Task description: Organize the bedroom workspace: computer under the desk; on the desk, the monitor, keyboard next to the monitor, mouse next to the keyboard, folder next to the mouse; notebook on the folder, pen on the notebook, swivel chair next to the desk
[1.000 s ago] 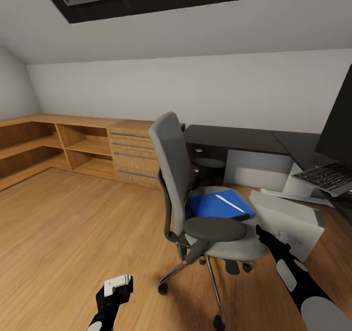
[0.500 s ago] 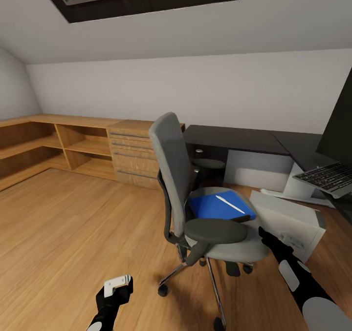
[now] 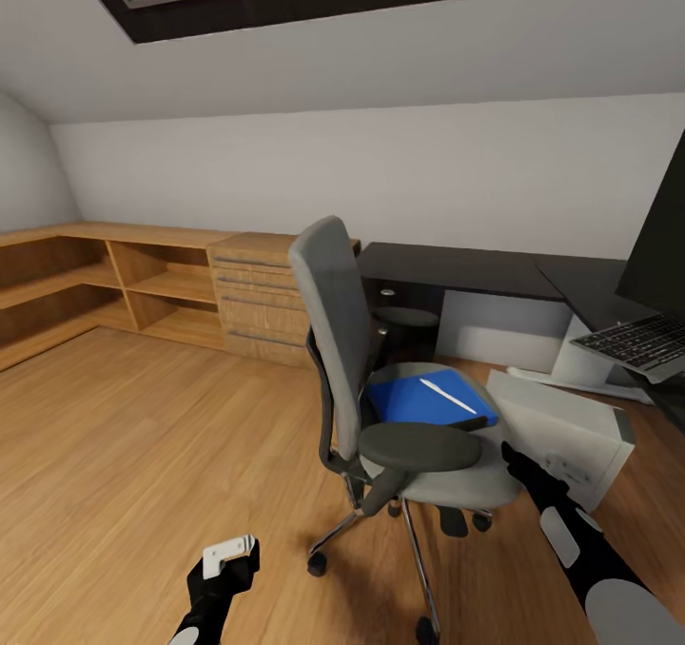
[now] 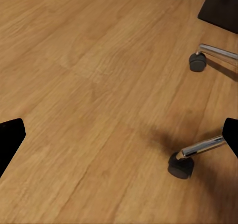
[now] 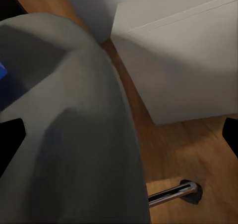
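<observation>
The grey swivel chair stands mid-floor, side-on to the dark back desk. On its seat lies a blue folder with a white pen across it; I cannot make out a notebook. The pale computer tower sits on the floor right of the chair. Monitor and keyboard show at the right edge. My right gripper is open beside the seat's right edge, between seat and tower. My left gripper hangs open and empty over the floor near the chair's casters.
Wooden shelves and a drawer unit line the far wall on the left. A flat white object lies on the floor behind the tower. The chair's chrome legs spread out close to both arms. Wooden floor stretches to the left.
The whole view has shifted slightly, so the keyboard sits nearer the right edge. My right gripper has dipped a little beside the seat. The left arm is unchanged.
</observation>
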You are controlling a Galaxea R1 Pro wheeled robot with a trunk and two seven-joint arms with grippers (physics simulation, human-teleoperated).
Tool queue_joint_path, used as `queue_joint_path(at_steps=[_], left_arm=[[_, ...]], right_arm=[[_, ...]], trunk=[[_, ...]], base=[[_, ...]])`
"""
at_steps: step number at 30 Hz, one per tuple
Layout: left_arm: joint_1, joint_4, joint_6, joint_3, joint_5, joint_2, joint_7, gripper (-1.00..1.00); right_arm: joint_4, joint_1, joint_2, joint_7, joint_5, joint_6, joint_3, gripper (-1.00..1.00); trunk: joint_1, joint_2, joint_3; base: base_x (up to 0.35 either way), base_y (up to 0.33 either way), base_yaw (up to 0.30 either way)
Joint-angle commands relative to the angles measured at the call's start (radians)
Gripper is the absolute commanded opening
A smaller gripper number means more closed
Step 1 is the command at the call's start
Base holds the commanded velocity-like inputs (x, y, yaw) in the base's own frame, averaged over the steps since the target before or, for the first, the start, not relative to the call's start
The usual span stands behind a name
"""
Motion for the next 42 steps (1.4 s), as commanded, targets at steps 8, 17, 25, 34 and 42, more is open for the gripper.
queue_joint_path(at_steps=[8, 17, 25, 34, 42], left_arm=[[-0.001, 0.001, -0.004, 0.002, 0.01, -0.001, -0.001, 1.0], [-0.001, 0.001, -0.005, 0.002, 0.01, -0.001, -0.001, 1.0], [-0.001, 0.001, -0.004, 0.002, 0.01, -0.001, -0.001, 1.0], [0.0, 0.001, -0.004, 0.003, 0.01, -0.001, 0.0, 1.0], [0.0, 0.001, -0.005, 0.003, 0.01, -0.001, 0.001, 1.0]], right_arm=[[0.0, -0.001, 0.038, 0.005, -0.01, -0.004, 0.001, 1.0], [-0.001, -0.001, 0.041, 0.006, -0.012, -0.004, -0.001, 1.0], [-0.001, -0.001, 0.041, 0.006, -0.012, -0.004, -0.001, 1.0], [-0.001, -0.001, 0.042, 0.006, -0.012, -0.004, -0.001, 1.0], [-0.001, -0.001, 0.041, 0.006, -0.012, -0.004, -0.001, 1.0]], trunk=[[0.0, 0.0, -0.001], [0.0, 0.0, -0.001], [0.0, 0.0, -0.001], [0.0, 0.0, -0.001], [0.0, 0.0, -0.001]], base=[[0.0, 0.0, 0.081], [0.0, 0.0, 0.194], [0.0, 0.0, 0.167], [0.0, 0.0, 0.24], [0.0, 0.0, 0.257]])
